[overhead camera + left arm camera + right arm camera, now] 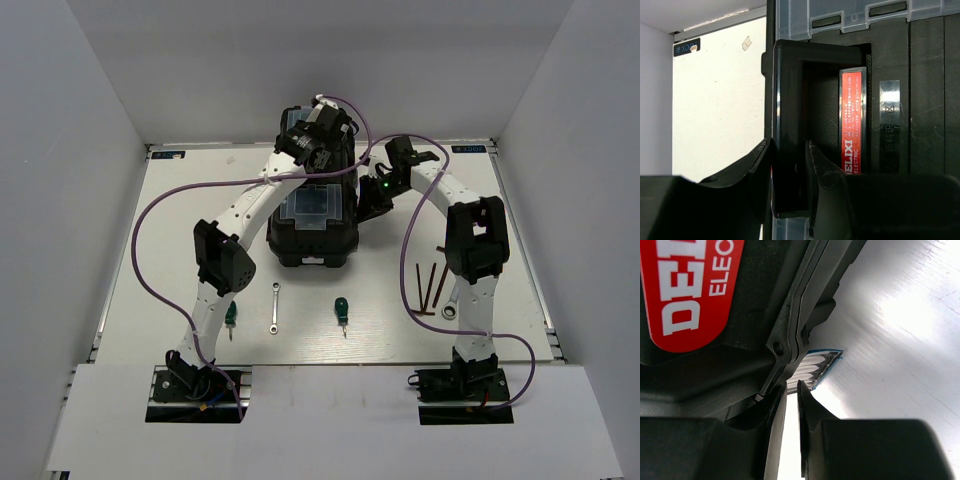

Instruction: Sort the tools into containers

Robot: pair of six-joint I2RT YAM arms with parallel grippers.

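The black toolbox (312, 235) stands mid-table, its clear-lidded bins (312, 203) on top. My left gripper (318, 130) (789, 145) is shut on the toolbox's black handle bar (787, 100), one finger on each side, beside the red label (851, 120). My right gripper (375, 205) (791, 389) sits low at the toolbox's right side (740, 355). Its jaws are nearly together with bright table showing between them, tips at a clear ribbed tab (815, 365). On the table lie two green screwdrivers (231, 317) (341, 310), a small wrench (274, 307), the hex keys (430, 285) and a larger wrench (452, 311), partly behind the right arm.
White walls enclose the table on three sides. Purple cables (150, 240) loop from both arms over the table. The tools lie in a row between the toolbox and the arm bases.
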